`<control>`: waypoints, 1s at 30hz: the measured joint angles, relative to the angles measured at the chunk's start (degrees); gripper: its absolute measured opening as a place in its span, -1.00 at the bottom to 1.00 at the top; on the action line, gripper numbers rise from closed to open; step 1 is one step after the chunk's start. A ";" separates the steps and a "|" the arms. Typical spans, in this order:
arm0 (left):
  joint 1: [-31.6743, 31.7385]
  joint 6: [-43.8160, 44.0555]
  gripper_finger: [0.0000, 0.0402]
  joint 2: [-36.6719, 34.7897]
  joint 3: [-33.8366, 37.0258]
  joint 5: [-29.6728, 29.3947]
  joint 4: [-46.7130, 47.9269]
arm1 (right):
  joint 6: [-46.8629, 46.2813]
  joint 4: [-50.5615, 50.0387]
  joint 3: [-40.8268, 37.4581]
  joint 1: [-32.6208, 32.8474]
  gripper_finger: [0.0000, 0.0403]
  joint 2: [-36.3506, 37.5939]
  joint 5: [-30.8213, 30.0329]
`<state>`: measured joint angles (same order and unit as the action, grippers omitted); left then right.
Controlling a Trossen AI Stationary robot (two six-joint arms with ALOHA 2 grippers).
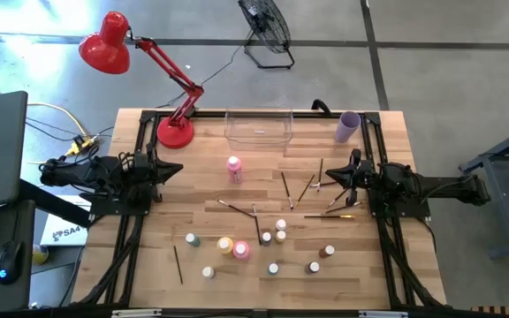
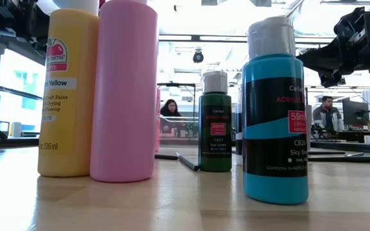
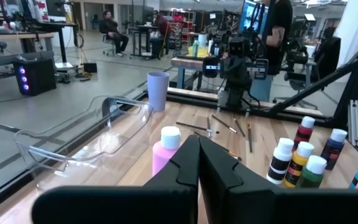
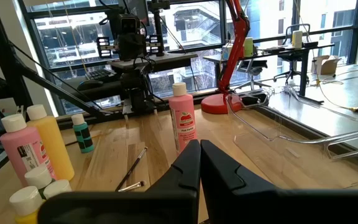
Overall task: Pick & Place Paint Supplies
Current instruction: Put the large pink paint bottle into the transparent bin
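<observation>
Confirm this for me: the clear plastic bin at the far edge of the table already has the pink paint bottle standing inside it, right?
Not quite. The clear plastic bin holds nothing; the pink paint bottle stands on the table outside it, on the near side toward the left arm. The high view shows this.

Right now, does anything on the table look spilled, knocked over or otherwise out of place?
Nothing is spilled or damaged. The paintbrushes lie scattered flat at odd angles across the table, but the bottles all stand upright with caps on, including the pink bottle standing alone near the clear bin, which appears empty.
</observation>
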<state>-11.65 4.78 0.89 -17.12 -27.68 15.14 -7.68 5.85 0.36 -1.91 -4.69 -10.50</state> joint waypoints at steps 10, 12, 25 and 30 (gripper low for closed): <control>-0.01 -0.04 -1.00 0.00 -0.02 0.00 0.00 | 0.19 0.00 0.00 -0.01 -0.99 0.00 0.20; -0.01 -0.02 -1.00 0.00 0.00 0.00 -0.29 | 0.27 0.00 0.00 -0.02 -0.99 0.00 0.20; 0.00 -0.05 -1.00 1.96 -0.09 0.07 -2.85 | 0.42 6.49 0.01 0.00 -0.99 0.00 3.09; -0.01 -1.82 -1.00 7.85 -0.11 0.09 -6.34 | 0.42 7.57 0.00 0.00 -0.99 -0.23 3.80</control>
<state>-11.66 2.96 8.73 -17.23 -27.59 8.80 -7.27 13.42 0.36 -1.91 -4.92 -6.71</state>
